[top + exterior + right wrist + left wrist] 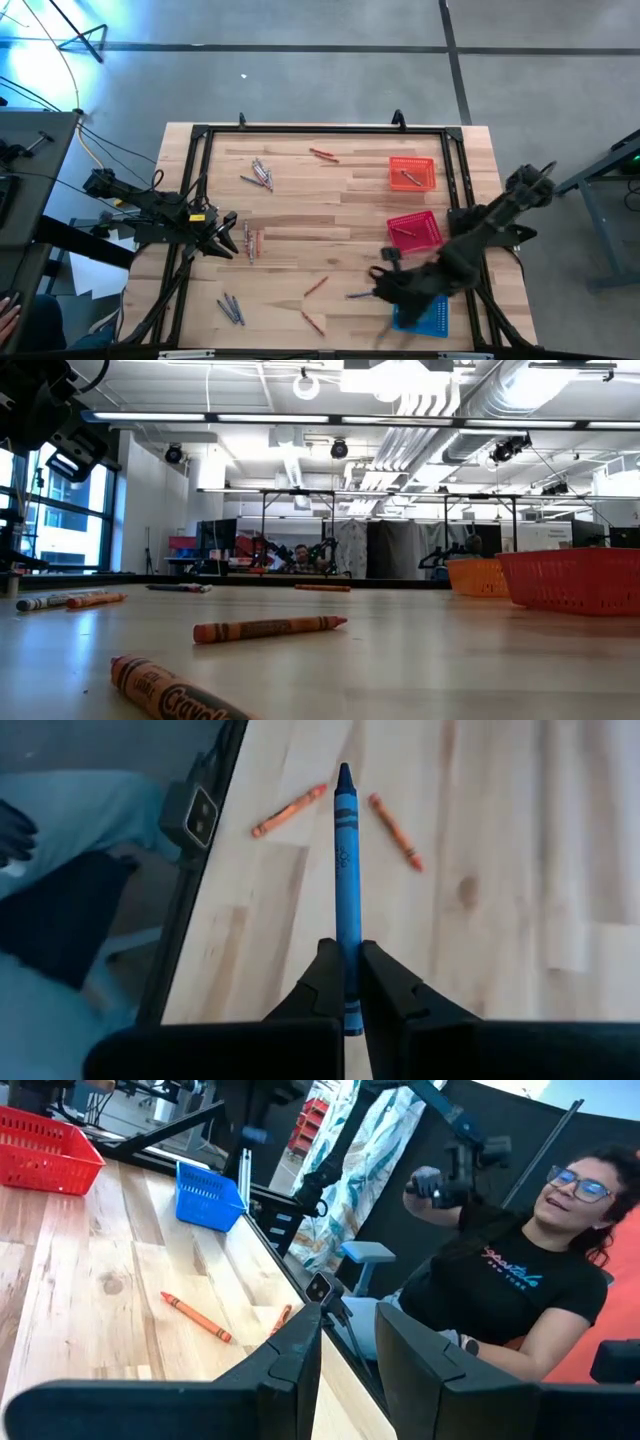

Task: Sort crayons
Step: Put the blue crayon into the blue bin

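Low view, nearest item: an orange crayon point(175, 692) lies on the tabletop point(450, 660); its wrapper reads "Crayola". Beyond it lies a second orange crayon point(268, 628), with more crayons point(70, 600) farther off at the left.

The right gripper point(347, 982) is clamped on a blue crayon point(345, 870), held above the tabletop near its front edge, between two orange crayons point(288, 810) lying below; the blue basket point(425, 315) is just beside the gripper. The red basket point(414, 231) and the orange basket point(412, 172) stand farther back.

The left gripper point(228, 240) sits at the left side, fingers point(290, 1365) apart and empty, close to a small crayon group point(250, 240). A person point(520, 1280) sits beyond the table's edge; shirt lettering is unreadable.
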`<action>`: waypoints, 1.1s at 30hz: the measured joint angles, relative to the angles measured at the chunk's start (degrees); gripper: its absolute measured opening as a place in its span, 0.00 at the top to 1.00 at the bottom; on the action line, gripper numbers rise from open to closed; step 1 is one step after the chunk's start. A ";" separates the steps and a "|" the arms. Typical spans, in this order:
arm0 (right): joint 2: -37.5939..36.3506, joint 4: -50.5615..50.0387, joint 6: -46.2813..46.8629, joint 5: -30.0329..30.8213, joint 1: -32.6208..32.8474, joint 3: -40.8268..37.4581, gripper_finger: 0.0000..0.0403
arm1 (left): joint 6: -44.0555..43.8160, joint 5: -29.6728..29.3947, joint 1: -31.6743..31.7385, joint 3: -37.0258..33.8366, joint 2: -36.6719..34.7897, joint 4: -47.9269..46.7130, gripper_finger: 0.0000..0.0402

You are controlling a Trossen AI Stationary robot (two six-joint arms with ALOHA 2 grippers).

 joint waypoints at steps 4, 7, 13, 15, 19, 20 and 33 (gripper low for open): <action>-4.49 0.29 2.16 7.66 5.51 -3.42 1.00 | 0.00 -0.01 0.00 -0.01 0.02 -0.02 0.79; -7.58 1.58 7.93 11.41 8.49 -8.20 1.00 | 0.00 0.01 0.01 -0.01 0.01 -0.02 0.79; -11.53 9.50 17.60 13.30 13.06 -18.82 1.00 | 0.00 0.01 0.02 -0.01 0.00 -0.01 0.79; -12.18 11.21 20.62 13.23 14.45 -21.67 1.00 | 0.00 -0.01 0.00 -0.01 0.01 0.01 0.79; -13.57 11.34 28.87 13.74 17.46 -25.97 1.00 | 0.00 0.02 0.02 -0.01 0.00 -0.02 0.79; -13.87 11.14 30.66 14.15 18.22 -26.79 1.00 | 0.00 -0.01 0.00 -0.01 0.00 0.01 0.79; -14.62 10.41 45.97 20.23 25.29 -29.81 1.00 | 0.00 0.02 0.02 -0.01 0.02 0.01 0.79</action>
